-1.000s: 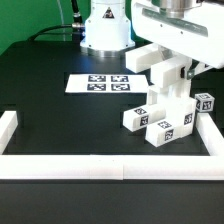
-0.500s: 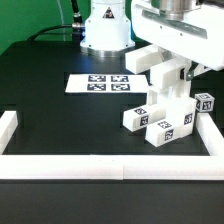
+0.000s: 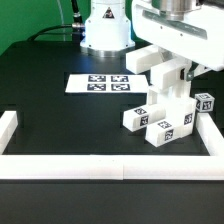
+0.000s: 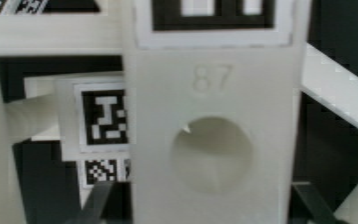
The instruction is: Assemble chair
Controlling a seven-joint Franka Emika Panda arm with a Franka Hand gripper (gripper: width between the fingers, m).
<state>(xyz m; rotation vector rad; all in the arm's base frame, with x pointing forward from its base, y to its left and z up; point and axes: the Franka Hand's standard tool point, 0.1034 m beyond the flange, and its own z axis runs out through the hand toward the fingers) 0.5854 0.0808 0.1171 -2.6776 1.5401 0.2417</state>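
Over on the exterior view's right side of the black table (image 3: pixel 60 125), the gripper (image 3: pixel 176 68) hangs low over a tall white chair part (image 3: pixel 168 100) that stands upright on the table. Two thick white bars sit tilted at the top of that part, right under the arm's big white hand, jutting toward the exterior view's left. The jaws reach down around the top of the upright part and are clamped on it.

Tagged blocks joined to it jut from its foot. A tagged block (image 3: pixel 137 117) lies just to the exterior view's left of the upright part. A second block (image 3: pixel 162 131) lies in front of it, nearer the front rail (image 3: pixel 110 167). A third block (image 3: pixel 187 118) sits close on the exterior view's right, and a fourth block (image 3: pixel 205 102) is further back, near the right rail (image 3: pixel 212 140). A short left rail (image 3: pixel 8 125) closes the left side.

The marker board (image 3: pixel 100 83) lies flat, well apart from the chair part, in front of the robot base (image 3: pixel 105 28).

In the wrist view, a broad white face of the chair part (image 4: pixel 211 150) runs down the middle, with the number 87 pressed into it beside an oval hollow and a black-and-white tag at one end. Behind it shows a tagged piece (image 4: pixel 101 112), though which one I cannot tell
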